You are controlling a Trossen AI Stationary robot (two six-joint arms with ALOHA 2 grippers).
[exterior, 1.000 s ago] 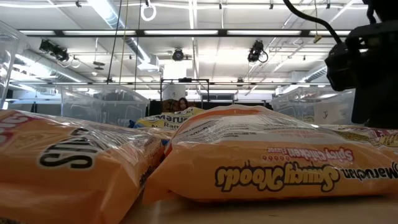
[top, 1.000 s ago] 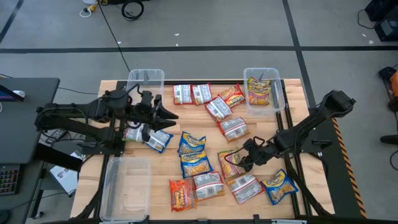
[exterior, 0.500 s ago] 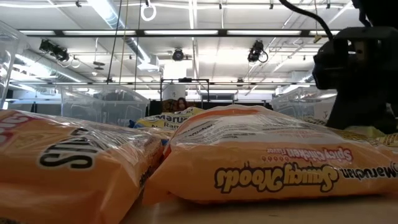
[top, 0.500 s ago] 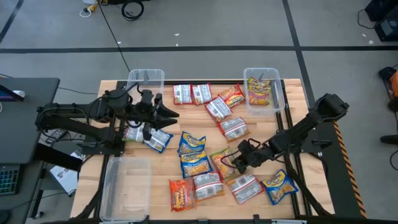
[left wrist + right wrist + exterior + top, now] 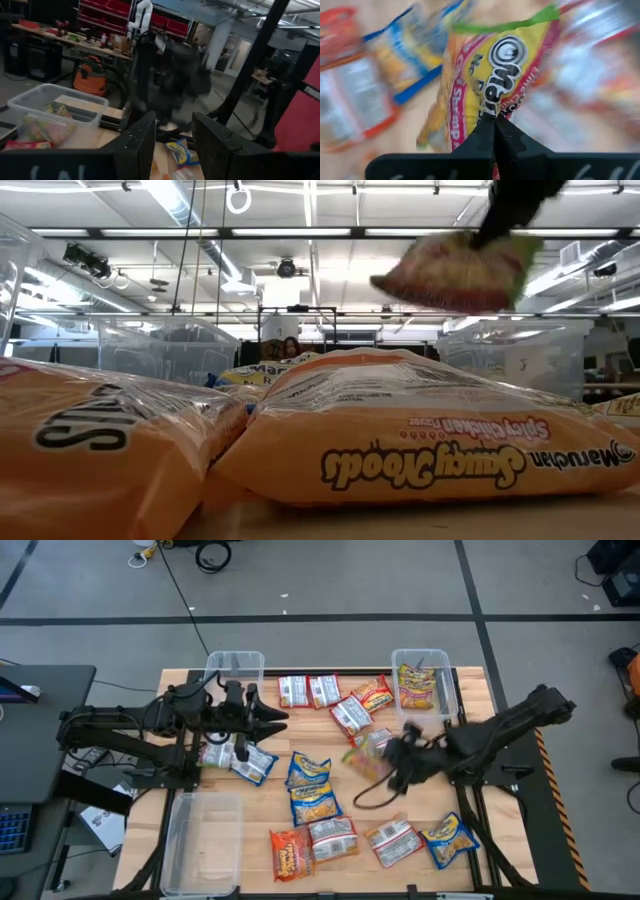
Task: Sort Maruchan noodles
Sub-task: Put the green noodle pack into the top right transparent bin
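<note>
Several Maruchan noodle packets lie flat on the wooden table: orange-red ones (image 5: pixel 310 690) at the far side, blue-and-yellow ones (image 5: pixel 310 775) in the middle, more (image 5: pixel 392 840) near the front. My right gripper (image 5: pixel 392 758) is shut on a pink, yellow and green packet (image 5: pixel 490 75), which is up in the air over the middle right (image 5: pixel 455 270). My left gripper (image 5: pixel 277 718) hovers open at the far left, fingers (image 5: pixel 145 145) apart with nothing between them. My right gripper pinches the pink-yellow-green packet between its two shut fingers at the near part of its printed face (image 5: pixel 492 107); the rest of the packet reaches out beyond the fingertips. The packet is lifted clear of the table and hangs tilted below the gripper (image 5: pixel 500 230).
A clear bin (image 5: pixel 420 660) at the far right holds packets of the same kind. An empty-looking clear bin (image 5: pixel 234 665) stands at the far left, another (image 5: pixel 205 840) at the near left. Two orange packets (image 5: pixel 420 450) lie right at the front edge.
My right gripper has come down on the pink-yellow-green packet near the table's middle right and shut on it. It has then risen with it and gone toward the far edge, nearer the far right bin. The packet is now clear of the table.
</note>
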